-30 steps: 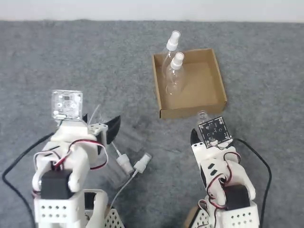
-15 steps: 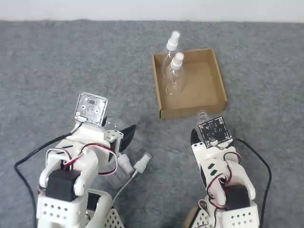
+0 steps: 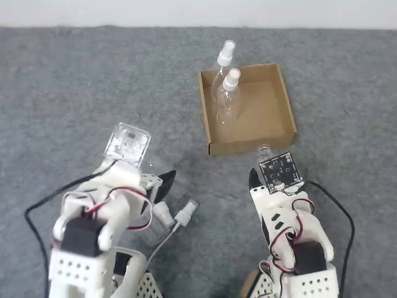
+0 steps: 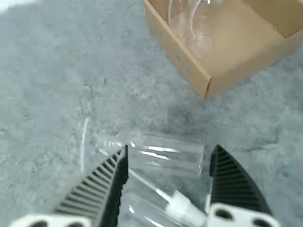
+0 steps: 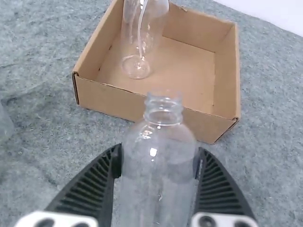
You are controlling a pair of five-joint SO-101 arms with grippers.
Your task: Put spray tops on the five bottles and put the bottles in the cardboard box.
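The right end effector [image 5: 158,158] grips a topless bottle [image 5: 161,127] by its body, close to the cardboard box [image 5: 118,101]. The left end effector [image 4: 169,151] hangs open over a lying bottle [image 4: 151,153] on the worktop [image 4: 57,71]. Both bottles look light, thin and slippery, so a soft squeeze round the middle seems best.

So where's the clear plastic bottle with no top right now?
In the right wrist view, the uncapped clear plastic bottle is gripped by the right tool, just short of the near wall of the brown cardboard box.
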